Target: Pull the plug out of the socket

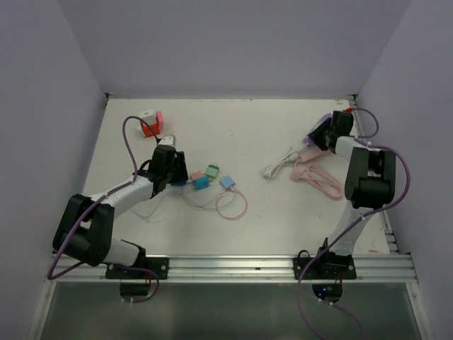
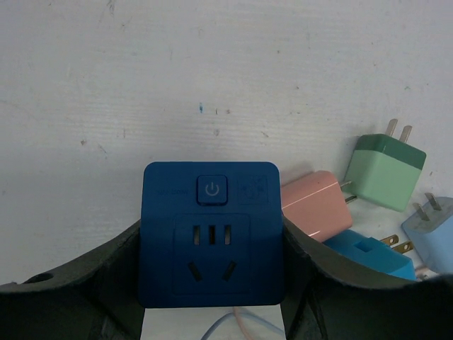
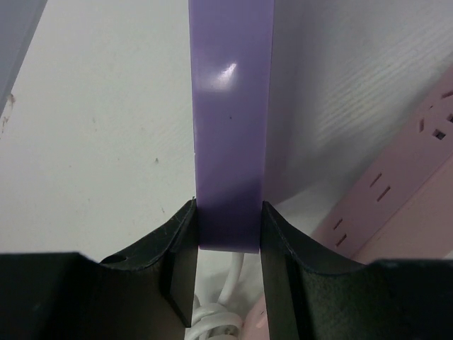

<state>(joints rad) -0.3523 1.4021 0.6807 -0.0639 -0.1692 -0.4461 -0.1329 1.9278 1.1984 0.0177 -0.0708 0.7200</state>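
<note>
My left gripper (image 1: 172, 172) (image 2: 212, 244) is shut on a dark blue socket cube (image 2: 211, 234) resting on the table. Its face shows a power button and empty slots, with no plug in it. Loose plugs lie just right of it: a pink plug (image 2: 316, 205), a green plug (image 2: 384, 170), a teal plug (image 2: 368, 255) and a light blue plug (image 2: 432, 227). In the top view they cluster near the middle (image 1: 210, 177). My right gripper (image 1: 320, 136) (image 3: 228, 219) is shut on a purple power strip (image 3: 231, 127) at the far right.
A red and white socket cube (image 1: 150, 122) stands at the back left. A pink power strip (image 1: 311, 152) (image 3: 396, 191) with a looped pink cable (image 1: 322, 180) and a white cable (image 1: 277, 168) lie by my right gripper. Thin cable loops (image 1: 230, 204) lie in front of the plugs.
</note>
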